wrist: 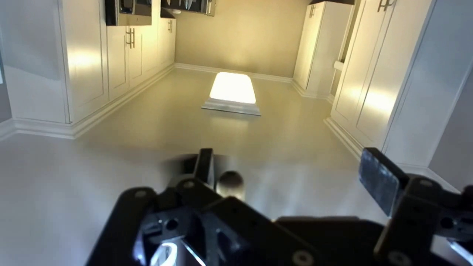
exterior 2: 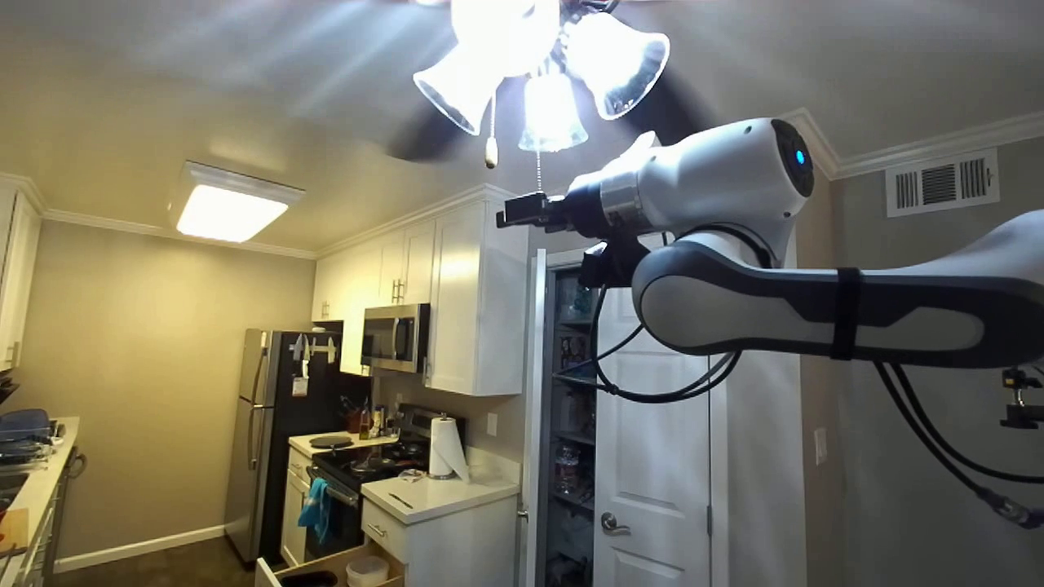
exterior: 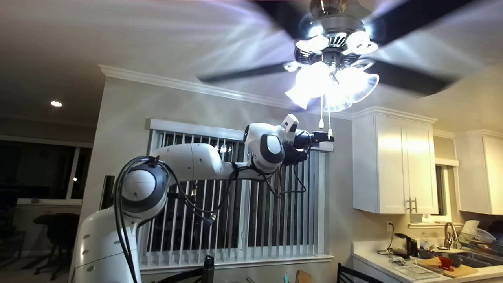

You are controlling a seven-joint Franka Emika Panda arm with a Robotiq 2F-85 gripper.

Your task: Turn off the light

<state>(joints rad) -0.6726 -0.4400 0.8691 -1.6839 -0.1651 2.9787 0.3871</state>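
The light (exterior: 314,80), a cluster of frosted-glass bell shades under the ceiling fan, is brightly lit; it also shows in an exterior view (exterior 2: 553,114). Two pull chains hang from it. One pull chain (exterior: 330,132) (exterior 2: 538,169) reaches down to my gripper (exterior: 326,136) (exterior 2: 522,209); its end is hidden behind the gripper in an exterior view. The other pull chain (exterior: 321,123) (exterior 2: 491,152) ends higher, above the gripper. In the wrist view my gripper (wrist: 292,173) is open. A rounded chain knob (wrist: 230,184) shows beside the left finger's inner side; contact is unclear.
Dark fan blades (exterior: 412,76) are blurred above the arm. A window with vertical blinds (exterior: 235,204) stands behind the arm. White cabinets (exterior: 397,165) (exterior 2: 457,302) and a square ceiling lamp (exterior 2: 232,212) (wrist: 232,88) are farther off. Cables (exterior 2: 677,395) loop below the wrist.
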